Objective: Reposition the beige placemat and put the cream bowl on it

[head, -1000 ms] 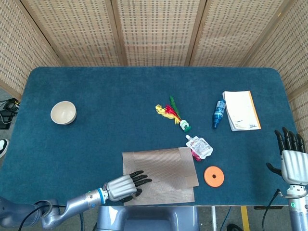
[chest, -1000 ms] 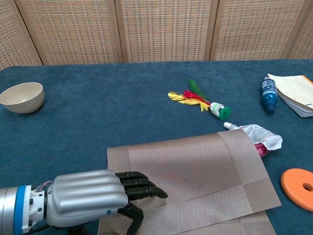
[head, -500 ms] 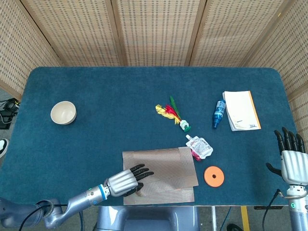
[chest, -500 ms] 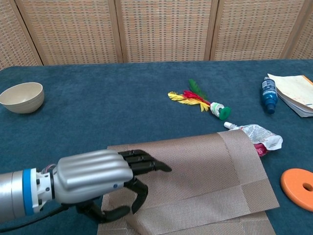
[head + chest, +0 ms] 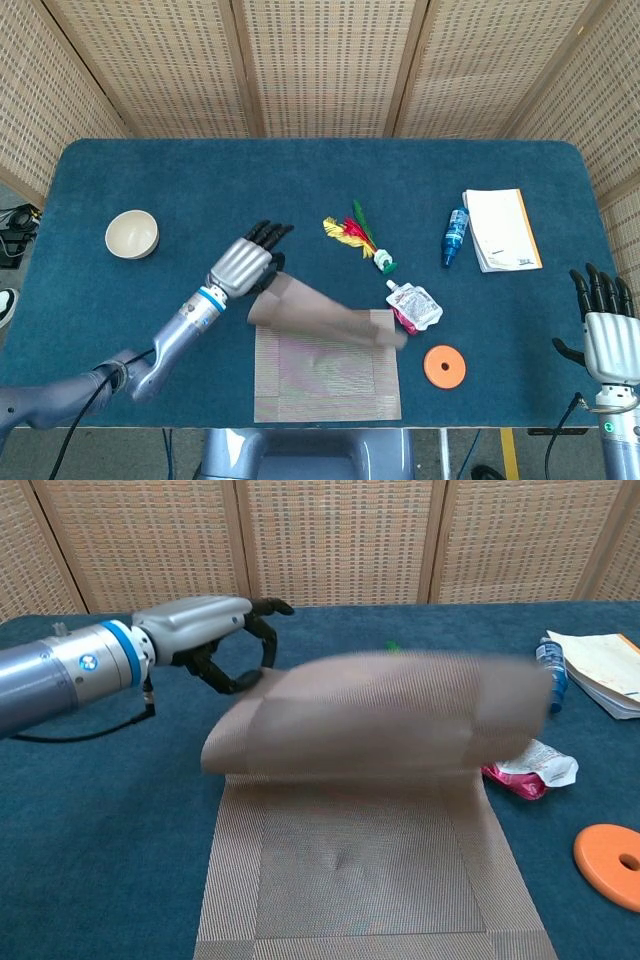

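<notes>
My left robot hand (image 5: pixel 246 264) is raised above the blue bench (image 5: pixel 180 190), pinching one corner of the beige placemat (image 5: pixel 328 372) between thumb and fingers. The top layer of the placemat is lifted off the bench and smeared with motion blur (in the chest view it hides most of what lies behind it), while another layer lies flat near the front edge of the bench.

The cream bowl (image 5: pixel 132 234) stands upright far to the left, well apart from the placemat.

My right robot hand (image 5: pixel 605 335) holds nothing at the bench's right edge, fingers straight and pointing forward.

To the right of the placemat lie a crumpled pouch (image 5: pixel 415 304) and an orange disc (image 5: pixel 445 365); beyond them are a feather shuttlecock (image 5: pixel 358 239), a blue bottle (image 5: pixel 455 236) and a notebook (image 5: pixel 501 230).
</notes>
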Motion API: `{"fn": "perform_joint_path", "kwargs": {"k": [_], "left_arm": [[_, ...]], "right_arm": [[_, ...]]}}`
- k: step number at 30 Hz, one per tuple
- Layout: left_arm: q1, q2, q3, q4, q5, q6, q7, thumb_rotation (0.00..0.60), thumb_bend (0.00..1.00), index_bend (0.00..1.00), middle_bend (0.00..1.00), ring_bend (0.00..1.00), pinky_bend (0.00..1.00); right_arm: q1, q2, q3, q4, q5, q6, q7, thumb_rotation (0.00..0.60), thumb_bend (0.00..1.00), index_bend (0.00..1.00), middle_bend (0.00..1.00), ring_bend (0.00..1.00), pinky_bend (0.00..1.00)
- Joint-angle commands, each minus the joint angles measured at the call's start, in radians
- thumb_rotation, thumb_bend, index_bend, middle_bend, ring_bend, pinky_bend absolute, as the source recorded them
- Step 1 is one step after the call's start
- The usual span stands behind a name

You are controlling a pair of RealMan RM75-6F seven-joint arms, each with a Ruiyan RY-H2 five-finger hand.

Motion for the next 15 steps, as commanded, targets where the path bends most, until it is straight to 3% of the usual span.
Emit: {"fn": "perform_joint_path", "kwargs": {"k": [1, 9, 15], "left_arm": [[-0.027, -0.004, -0.054, 0.086, -0.092, -0.048, 0.030, 0.600, 0.65, 0.85, 0.00, 0.00, 0.00], [-0.028, -0.029, -0.051, 0.198, -0.171, -0.083, 0.059, 0.600, 0.67, 0.85, 0.00, 0.00, 0.00], [-0.013, -0.065, -0.045, 0.280, -0.219, -0.051, 0.121, 0.600, 0.68, 0.85, 0.00, 0.00, 0.00]], "right_arm": [[0.001, 0.000, -0.001, -0.001, -0.001, -0.002, -0.002, 0.600, 0.00, 0.00, 0.00, 0.00, 0.00], [0.005, -0.002, -0.004, -0.001, 0.002, -0.015, -0.012, 0.600, 0.00, 0.00, 0.00, 0.00, 0.00], [0.007, -0.004, -0.007, -0.004, 0.006, -0.022, -0.022, 0.600, 0.00, 0.00, 0.00, 0.00, 0.00]]}}
